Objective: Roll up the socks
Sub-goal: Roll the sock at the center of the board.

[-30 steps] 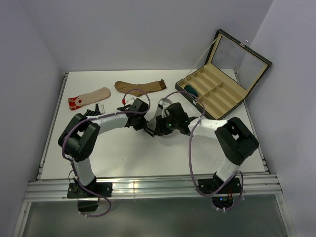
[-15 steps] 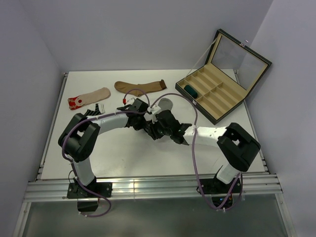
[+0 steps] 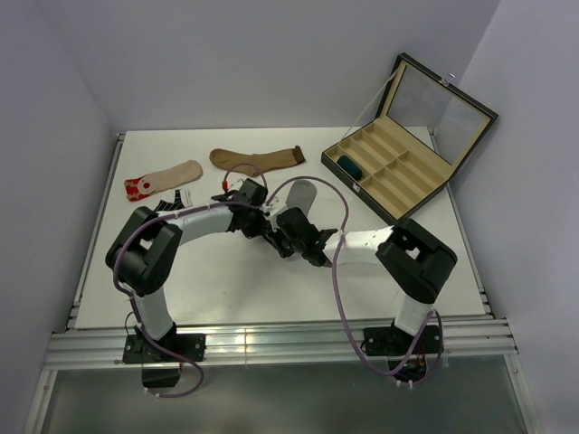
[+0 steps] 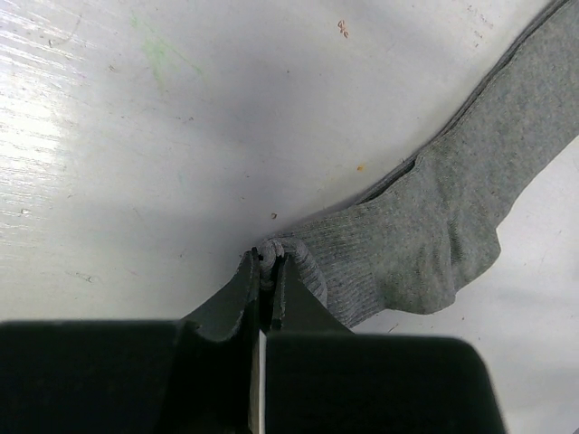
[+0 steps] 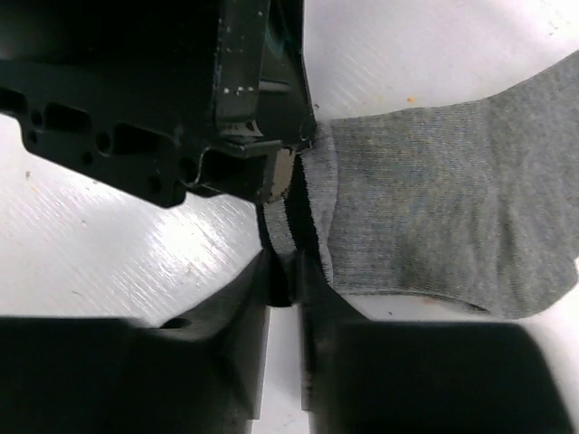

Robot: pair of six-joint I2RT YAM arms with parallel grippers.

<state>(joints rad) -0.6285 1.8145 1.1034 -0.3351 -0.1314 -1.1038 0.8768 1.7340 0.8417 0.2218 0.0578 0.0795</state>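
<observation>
A grey sock (image 3: 303,192) with a plain grey cuff lies mid-table, its foot stretching away toward the back. My left gripper (image 3: 268,223) is shut on one edge of the cuff; the left wrist view shows the fabric (image 4: 425,235) bunched between the left gripper's (image 4: 267,260) tips. My right gripper (image 3: 280,231) meets it from the other side. In the right wrist view the right gripper's (image 5: 289,271) jaws close on the cuff of the sock (image 5: 425,199), right beside the left gripper's black body (image 5: 181,108).
A beige red-toed sock (image 3: 163,179), a brown sock (image 3: 258,159) and a black white-striped sock (image 3: 172,204) lie at the back left. An open compartment case (image 3: 398,172) stands at the back right with a dark teal roll (image 3: 348,165) inside.
My right arm turned beside the left gripper, uncovering more of the sock's foot. Its jaws closed onto the cuff. The left gripper kept its grip and barely moved.
</observation>
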